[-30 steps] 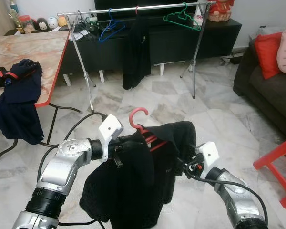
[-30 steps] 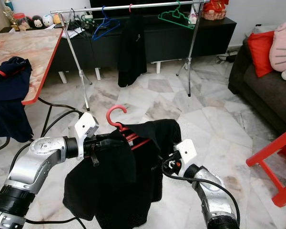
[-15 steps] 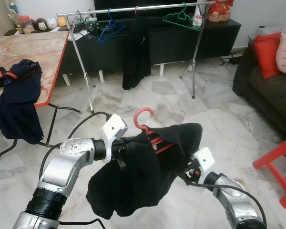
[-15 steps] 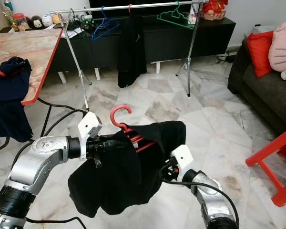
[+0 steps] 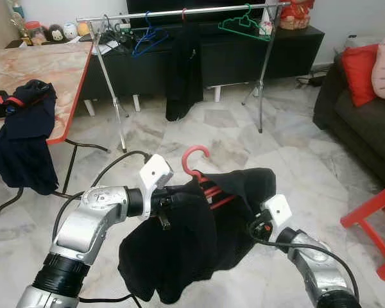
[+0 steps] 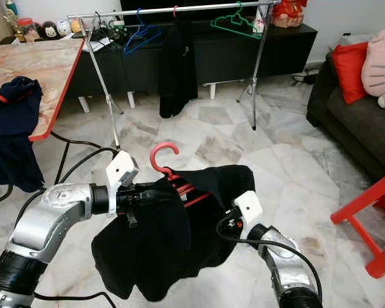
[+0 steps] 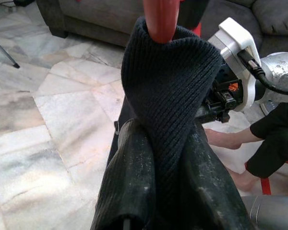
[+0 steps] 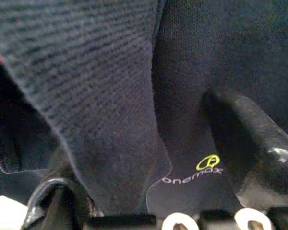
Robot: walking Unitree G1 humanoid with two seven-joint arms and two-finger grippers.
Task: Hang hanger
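Room: marble floor [image 5: 289, 160], steel clothes rail [image 5: 179, 11] well ahead.
Red hanger [image 5: 194, 153]: rigid plastic, light; smooth hook up, beyond left jaws.
Black garment [image 5: 179, 250]: soft ribbed knit, limp (may slide off).
Left gripper [image 7: 158, 158]: fingers clamped on knit at hanger neck.
Right gripper [image 8: 153, 191]: fingers apart, cloth between, grip uncertain.

Left arm: raised, reaching toward 3 o'clock; left gripper [image 7: 163, 158] clamped on black fabric. Right arm: reaching toward 10 o'clock; right gripper [image 8: 153, 182] open around fabric.
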